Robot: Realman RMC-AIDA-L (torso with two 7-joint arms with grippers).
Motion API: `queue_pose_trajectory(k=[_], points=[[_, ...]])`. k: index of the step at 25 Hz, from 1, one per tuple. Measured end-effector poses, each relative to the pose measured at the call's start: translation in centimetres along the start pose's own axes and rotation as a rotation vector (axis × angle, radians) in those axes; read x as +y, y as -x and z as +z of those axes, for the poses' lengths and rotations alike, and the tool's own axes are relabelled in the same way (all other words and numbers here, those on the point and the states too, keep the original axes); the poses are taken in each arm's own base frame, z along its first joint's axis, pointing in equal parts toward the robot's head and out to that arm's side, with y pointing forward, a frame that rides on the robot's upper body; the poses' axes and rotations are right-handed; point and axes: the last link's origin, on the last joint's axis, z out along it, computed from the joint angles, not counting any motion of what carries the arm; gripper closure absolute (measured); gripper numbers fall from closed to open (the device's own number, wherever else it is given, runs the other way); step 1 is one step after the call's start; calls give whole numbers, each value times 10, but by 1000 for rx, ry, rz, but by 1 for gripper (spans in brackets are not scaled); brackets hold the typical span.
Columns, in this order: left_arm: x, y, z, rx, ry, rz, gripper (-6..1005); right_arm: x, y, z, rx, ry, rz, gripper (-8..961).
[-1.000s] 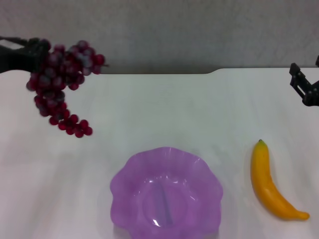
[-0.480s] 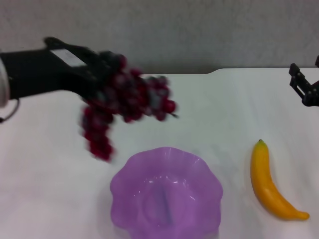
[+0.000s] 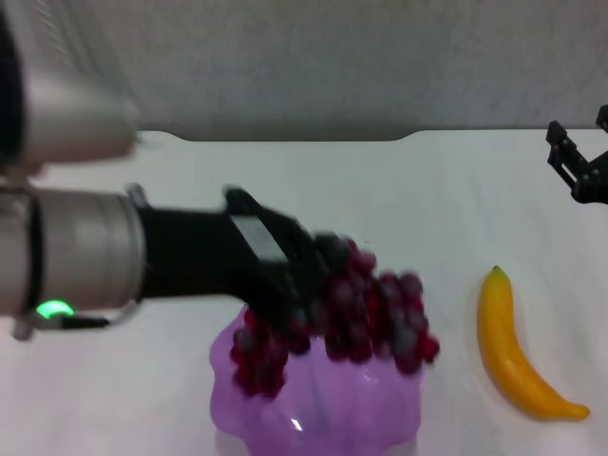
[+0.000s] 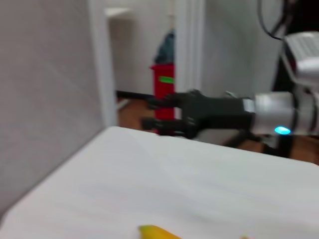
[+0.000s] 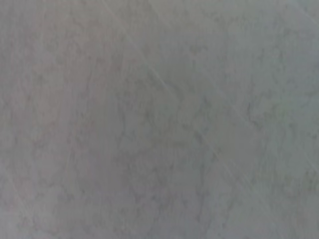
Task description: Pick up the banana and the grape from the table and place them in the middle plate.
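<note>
Head view: left gripper (image 3: 302,285) reaches in from the left, clamped on the grape (image 3: 356,318). The bunch hangs off the fingers over the plate (image 3: 380,418), spread across its far half and rim; part of it dangles lower on the left side over the plate's bowl. Blurred, so can't tell if the lowest grapes touch the plate. The plate is at the near edge of the table (image 3: 418,209), centre. Banana (image 3: 515,351) lies flat on the table to the right of the plate, apart from it, stem tip pointing away from the robot, untouched. Right gripper (image 3: 578,171) sits at the far right edge, above the table beyond the banana, well apart from it, fingers spread, holding nothing. Left wrist view: looks across the table at the right gripper (image 4: 164,114), jaws apart and empty; yellow end of the banana (image 4: 157,232) just shows at the frame edge. Right wrist view shows only a plain grey-white mottled surface, nothing else to make out.
</note>
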Motion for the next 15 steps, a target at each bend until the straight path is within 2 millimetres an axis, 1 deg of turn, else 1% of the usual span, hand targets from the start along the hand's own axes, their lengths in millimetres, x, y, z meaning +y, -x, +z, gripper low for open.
queue_pose_trajectory(k=[4,7,8,9,13,15], points=[[11,12,23,-47,95,15,920,0,0,0,-1,0,0,340],[11,20,37,-80,138,3,920,1,1,0,-2,0,1,341],[7,25,45,-97,153,-15,921,1,1,0,-3,1,1,341],[7,25,45,-97,153,-15,921,1,1,1,-4,1,1,341],[-2,31,56,-107,148,-38,921,1,1,1,-5,1,1,341],[-4,31,58,-103,140,-38,922,1,1,1,-4,1,1,341]])
